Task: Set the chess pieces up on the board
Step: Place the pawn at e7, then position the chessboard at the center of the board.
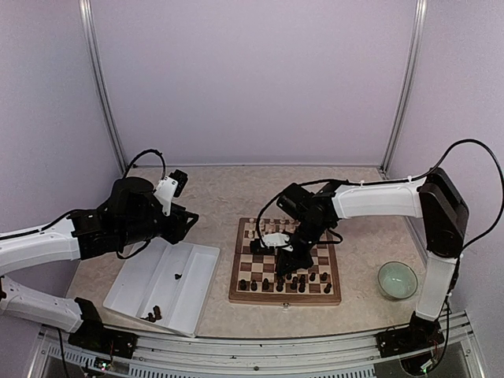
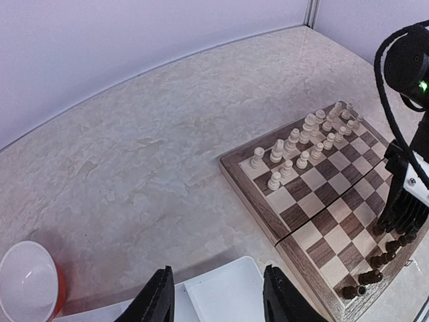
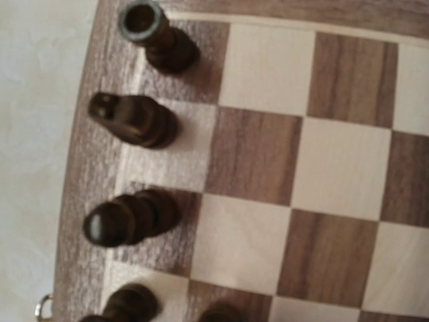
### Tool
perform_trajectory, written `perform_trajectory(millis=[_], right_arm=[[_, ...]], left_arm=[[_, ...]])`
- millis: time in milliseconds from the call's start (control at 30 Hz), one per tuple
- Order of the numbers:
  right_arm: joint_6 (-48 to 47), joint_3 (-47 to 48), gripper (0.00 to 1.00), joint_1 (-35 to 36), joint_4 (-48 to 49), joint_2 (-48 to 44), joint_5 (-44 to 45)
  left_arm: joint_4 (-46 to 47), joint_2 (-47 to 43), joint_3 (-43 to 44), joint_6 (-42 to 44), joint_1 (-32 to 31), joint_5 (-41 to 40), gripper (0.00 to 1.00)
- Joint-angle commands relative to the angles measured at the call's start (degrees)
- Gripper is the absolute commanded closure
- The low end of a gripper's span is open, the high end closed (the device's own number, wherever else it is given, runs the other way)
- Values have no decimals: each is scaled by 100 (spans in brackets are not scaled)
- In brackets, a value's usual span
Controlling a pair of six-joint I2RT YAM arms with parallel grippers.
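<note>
Top external view: right gripper (image 1: 294, 261) pressed together over the board (image 1: 276, 300), chess pieces (image 1: 302, 282) just beneath it; left gripper (image 2: 218, 272) spread, empty.

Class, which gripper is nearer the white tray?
Left. The left gripper hovers over the far end of the tray; the right gripper is over the chessboard beside it.

Brown-and-cream checkered board (image 2: 322, 194); dark brown-black chess pieces (image 3: 137, 121); cream-white figures (image 2: 295, 142); white tray (image 1: 142, 276); pale green bowl (image 1: 397, 280)
</note>
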Motion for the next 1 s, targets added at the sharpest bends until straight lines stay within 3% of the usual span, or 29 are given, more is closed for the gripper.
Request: perform_trajectory(millis=[0,233,533,967], right_arm=[[0,133,91,75,-53,138,36],[-29,134,88,105,-91,173,79],[-117,266,75,106,-331,24,-11],[-81,801,71,-218,-146,-143,242]], left_arm=[[-10,54,135,-7,3,25,54],[-43,105,151,-3,-2,19,54],[-88,110,141,-209,-2,18,54],[-2411,392,345,-2862,-33,-321,58]])
